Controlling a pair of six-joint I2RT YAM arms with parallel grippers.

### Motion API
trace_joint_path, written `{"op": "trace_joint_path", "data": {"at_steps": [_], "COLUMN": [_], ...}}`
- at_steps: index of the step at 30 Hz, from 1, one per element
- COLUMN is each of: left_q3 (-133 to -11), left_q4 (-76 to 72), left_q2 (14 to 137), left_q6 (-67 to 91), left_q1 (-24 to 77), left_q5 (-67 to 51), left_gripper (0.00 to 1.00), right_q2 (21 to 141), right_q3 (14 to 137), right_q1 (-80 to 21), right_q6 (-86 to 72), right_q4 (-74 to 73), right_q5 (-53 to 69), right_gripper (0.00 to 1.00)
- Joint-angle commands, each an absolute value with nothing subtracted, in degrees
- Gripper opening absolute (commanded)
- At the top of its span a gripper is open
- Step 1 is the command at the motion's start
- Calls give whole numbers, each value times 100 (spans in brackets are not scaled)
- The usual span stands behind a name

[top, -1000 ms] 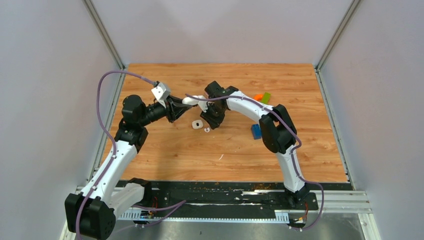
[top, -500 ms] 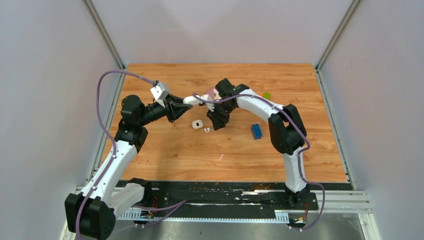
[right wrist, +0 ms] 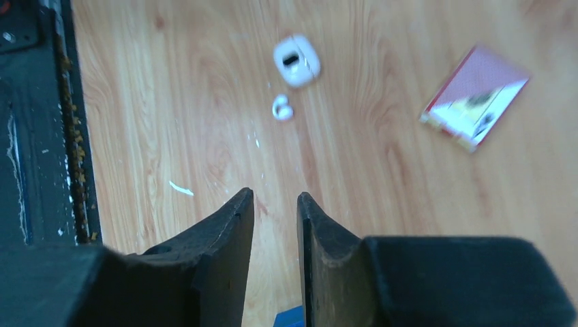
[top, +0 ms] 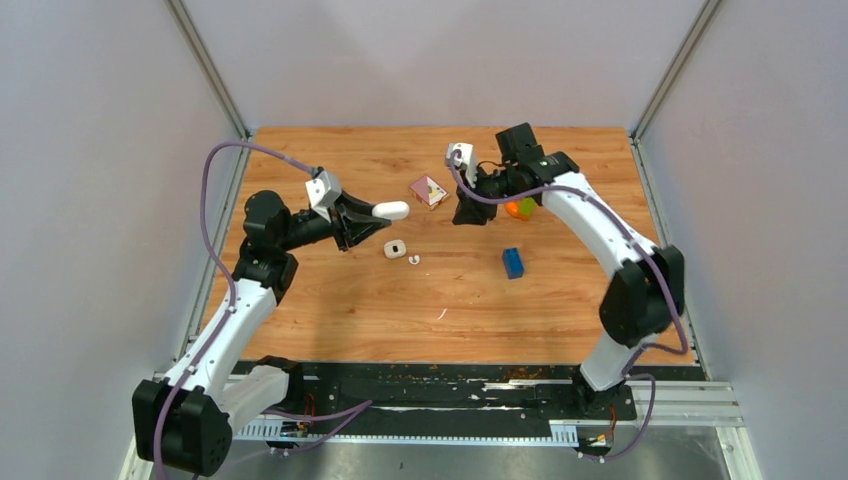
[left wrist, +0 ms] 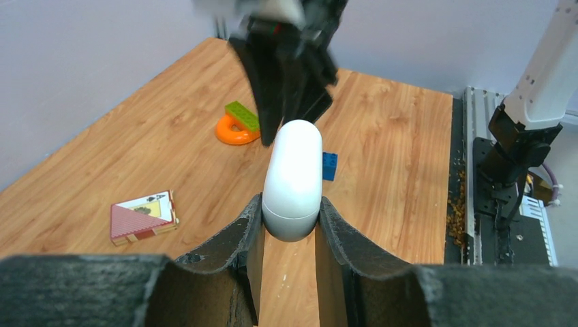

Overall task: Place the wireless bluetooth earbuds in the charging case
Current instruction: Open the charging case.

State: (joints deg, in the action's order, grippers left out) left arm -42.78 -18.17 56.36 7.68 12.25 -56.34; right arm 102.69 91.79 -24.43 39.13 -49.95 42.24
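- Wood-grain counter (top: 350, 320) fills the floor of a booth with pale walls (top: 100, 150) and metal posts (top: 205, 65) at the far corners.
- My left tool (left wrist: 290, 208) stays clamped on a smooth white oval pebble (left wrist: 294, 163), held off the counter.
- My right tool (right wrist: 275, 196) hung just beside that pebble a second ago. It has since swung up and a little to the right, its jaws a narrow gap apart and empty.
- That swing uncovers a card pack (top: 428, 190) in the top view.
- The charging case (right wrist: 296, 60) lies mid-counter with one earbud (right wrist: 281, 108) just beside it, not touching. Neither tool touches them.
- My left wrist view and the top view show the green brick (left wrist: 243, 115) touching the orange ring (left wrist: 234, 131). My right wrist view and the top view show the case's dark mark.
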Motion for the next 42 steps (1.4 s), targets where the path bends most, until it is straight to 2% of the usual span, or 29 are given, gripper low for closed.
{"op": "trace_joint_path", "data": {"at_steps": [1, 3, 7, 13, 16, 19, 28, 32, 42], "left_q3": [-4184, -4128, -4023, -3990, -3990, -3975, -3946, -4033, -3955], "left_q4": [-2252, -2354, -2668, -2518, -2382, -2336, -1935, -1366, -1560], "left_q2": [5730, 5759, 5841, 5826, 5792, 5743, 5635, 5541, 5553], "left_q6": [993, 1044, 1279, 961, 771, 645, 26, -732, -689], "left_q1": [1210, 1213, 1217, 1307, 1363, 1443, 1601, 1690, 1731], "left_q5": [-5782, -5707, -5585, -5864, -5971, -5988, -6104, -6160, -6222], "left_gripper": [0, 0, 0, 0, 0, 0, 0, 0, 0], "right_q2": [8695, 8189, 7947, 8535, 8972, 9207, 9383, 9514, 9615], "right_q3": [8791, 8678, 8682, 9357, 9813, 10022, 10051, 10123, 10226], "right_q1": [-2681, -3000, -3627, -3808, -3838, -3901, -3939, -3869, -3716], "right_q6": [3915, 4231, 5040, 4416, 4357, 4306, 3494, 3059, 2702], "right_q4": [-3352, -3093, -3305, -3727, -4291, -4551, -4198, -4144, -3907], "right_q5": [5098, 4936, 4338, 4463, 4715, 4834, 4790, 4873, 4737], "right_gripper": [31, 31, 33, 42, 52, 54, 55, 55, 54]}}
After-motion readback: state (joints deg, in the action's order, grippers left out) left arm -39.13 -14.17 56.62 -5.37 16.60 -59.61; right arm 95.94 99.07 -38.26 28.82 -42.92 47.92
